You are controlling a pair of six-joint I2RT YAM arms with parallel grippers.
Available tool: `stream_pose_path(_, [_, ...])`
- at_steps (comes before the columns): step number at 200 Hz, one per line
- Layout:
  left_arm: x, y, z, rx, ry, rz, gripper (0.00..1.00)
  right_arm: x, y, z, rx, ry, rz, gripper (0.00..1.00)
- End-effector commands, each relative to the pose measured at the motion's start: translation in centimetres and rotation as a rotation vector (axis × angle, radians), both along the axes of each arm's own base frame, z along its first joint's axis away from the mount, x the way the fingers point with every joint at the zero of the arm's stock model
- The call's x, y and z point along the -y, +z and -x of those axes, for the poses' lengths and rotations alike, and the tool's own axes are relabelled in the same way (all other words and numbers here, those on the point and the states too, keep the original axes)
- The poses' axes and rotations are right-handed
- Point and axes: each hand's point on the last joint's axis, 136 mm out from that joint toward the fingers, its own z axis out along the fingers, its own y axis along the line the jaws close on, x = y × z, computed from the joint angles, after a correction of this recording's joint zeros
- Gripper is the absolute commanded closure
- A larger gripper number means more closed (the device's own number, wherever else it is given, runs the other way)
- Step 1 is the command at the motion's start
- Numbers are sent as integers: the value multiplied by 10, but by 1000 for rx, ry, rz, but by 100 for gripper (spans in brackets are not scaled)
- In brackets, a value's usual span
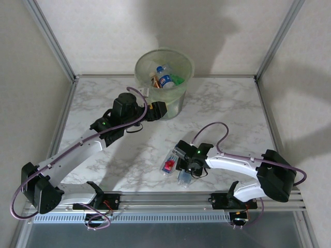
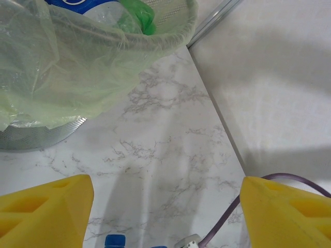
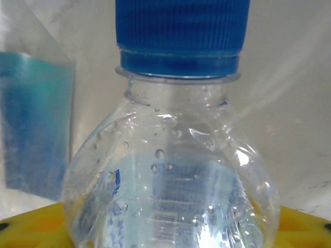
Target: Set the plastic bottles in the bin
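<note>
The bin stands at the back centre of the table, with several plastic bottles inside. My left gripper hangs open beside its near wall, nothing between the yellow fingers. The left wrist view shows the bin at upper left. My right gripper is low over the front centre, closing on a clear bottle with a blue cap. The bottle's body spans the gap between the yellow pads. A red-labelled bottle lies just left of it.
The red-labelled bottle lies beside the one between the yellow pads. The metal frame post and the white wall close the table behind the bin. The right arm's purple cable loops over the marble between bin and right gripper.
</note>
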Motion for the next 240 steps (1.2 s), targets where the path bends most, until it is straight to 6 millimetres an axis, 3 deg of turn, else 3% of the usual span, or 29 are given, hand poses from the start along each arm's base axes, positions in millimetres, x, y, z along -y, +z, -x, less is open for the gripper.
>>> stream_pose_path(1, [1, 0, -1, 5, 12, 5, 25, 10, 26, -13, 85, 0, 50, 38])
stream_pose_path(25, [1, -1, -1, 3, 13, -2, 25, 20, 60, -34, 177, -28, 52, 39])
stream_pose_path(44, [-1, -4, 0, -4, 20, -14, 26, 27, 100, -60, 282, -52, 20, 41])
stream_pose_path(105, [-14, -13, 8, -29, 54, -20, 26, 41, 262, -164, 683, -78, -10, 43])
stream_pose_path(145, [-21, -26, 18, -66, 70, 2, 27, 31, 346, -227, 879, -82, 4, 44])
stream_pose_path(178, [-23, -34, 23, -89, 77, 12, 27, 14, 374, -263, 954, -67, -17, 44])
stream_pose_path(240, [-17, -56, 26, -139, 66, -12, 27, -12, 385, -306, 999, -51, -60, 44])
